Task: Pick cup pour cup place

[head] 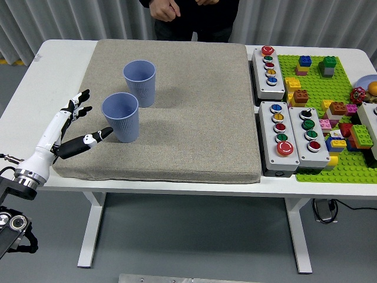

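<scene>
Blue cups (121, 117), left hand (69, 128) beside
</scene>
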Available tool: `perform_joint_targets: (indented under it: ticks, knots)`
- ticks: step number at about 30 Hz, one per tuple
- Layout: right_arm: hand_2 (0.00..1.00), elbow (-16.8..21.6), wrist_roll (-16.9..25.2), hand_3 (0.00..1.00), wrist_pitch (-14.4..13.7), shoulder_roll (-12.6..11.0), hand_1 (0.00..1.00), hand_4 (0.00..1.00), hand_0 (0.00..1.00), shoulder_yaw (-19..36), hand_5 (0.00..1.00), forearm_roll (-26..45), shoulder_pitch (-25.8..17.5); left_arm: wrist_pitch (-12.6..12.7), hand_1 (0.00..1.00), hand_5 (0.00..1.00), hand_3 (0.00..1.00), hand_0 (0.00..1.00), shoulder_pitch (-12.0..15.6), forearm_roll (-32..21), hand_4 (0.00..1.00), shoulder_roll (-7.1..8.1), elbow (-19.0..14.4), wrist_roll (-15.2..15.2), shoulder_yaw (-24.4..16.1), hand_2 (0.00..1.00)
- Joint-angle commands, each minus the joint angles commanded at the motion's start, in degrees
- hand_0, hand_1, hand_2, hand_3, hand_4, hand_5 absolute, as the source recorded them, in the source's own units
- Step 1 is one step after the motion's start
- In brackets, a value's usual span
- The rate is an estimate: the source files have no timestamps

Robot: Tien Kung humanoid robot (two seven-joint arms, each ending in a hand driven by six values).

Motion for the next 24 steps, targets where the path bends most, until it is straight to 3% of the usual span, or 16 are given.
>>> perform_joint_targets:
  ticks: [4,11,23,24]
  knots:
    - [0.589,-0.01,0.01,0.570,0.00,-0.02,0.637,0.002,0.686,-0.12,0.159,0.02,-0.01,0.63,0.904,0.564,0.998,0.879,-0.35,0.42,0.998,-0.38,1.28,0.09,0.34,0.998]
    - [0.589,0.00,0.15,0.570,-0.27,0.08,0.637,0.002,0.687,-0.74,0.158,0.83,-0.12,2.51,0.909,0.564,0.998,0.887,-2.46,1.06,0.998,-2.95,6.66,-0.80,1.06,0.998]
    - [0.589,0.05,0.07,0.570,-0.41,0.33,0.637,0.002,0.687,-0.96,0.154,0.96,-0.46,2.93,0.916,0.571,0.998,0.902,-5.14,0.00,0.998,-6.04,12.01,-1.65,3.25,0.998]
    - [0.589,0.05,0.06,0.570,-0.40,0.33,0.637,0.002,0.687,-0.95,0.154,0.92,-0.46,2.93,0.932,0.567,0.998,0.962,-5.31,-0.01,0.998,-6.19,12.25,-1.67,3.38,0.998]
